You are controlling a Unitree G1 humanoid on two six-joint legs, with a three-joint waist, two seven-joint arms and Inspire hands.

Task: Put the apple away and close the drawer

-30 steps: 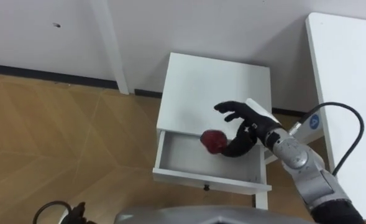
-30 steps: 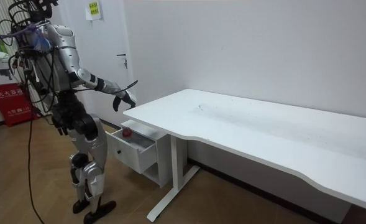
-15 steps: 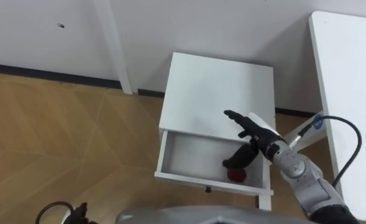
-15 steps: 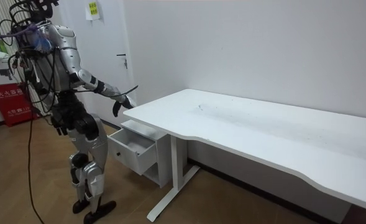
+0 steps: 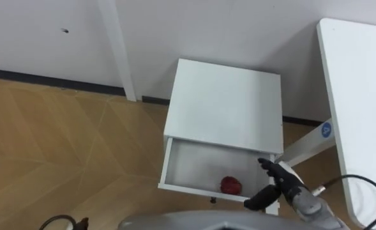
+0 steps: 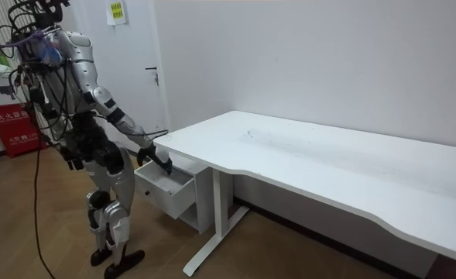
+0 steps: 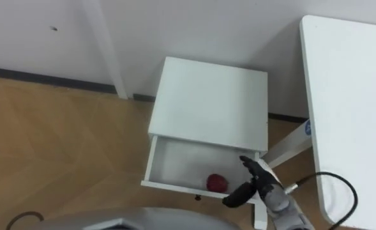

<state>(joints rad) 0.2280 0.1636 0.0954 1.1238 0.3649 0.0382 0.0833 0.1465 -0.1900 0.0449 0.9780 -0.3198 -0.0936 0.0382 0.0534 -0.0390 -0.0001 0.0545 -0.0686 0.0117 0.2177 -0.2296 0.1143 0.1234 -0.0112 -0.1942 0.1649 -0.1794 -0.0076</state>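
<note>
A red apple lies inside the open drawer of a small white cabinet, close to the drawer's front panel and right of its middle. My right hand is open, with fingers spread and nothing in it. It hovers at the drawer's front right corner, just right of the apple and apart from it. In the room view I stand facing the cabinet, right hand reaching down to the pulled-out drawer. My left hand hangs by my hip.
A white desk runs along the cabinet's right side, one leg close to the drawer's right corner. A wall stands behind the cabinet, with a white upright strip to its left. Wooden floor lies to the left.
The apple has left my right hand and now lies in the drawer. The hand has drawn back and down from above the drawer to its front right corner.
</note>
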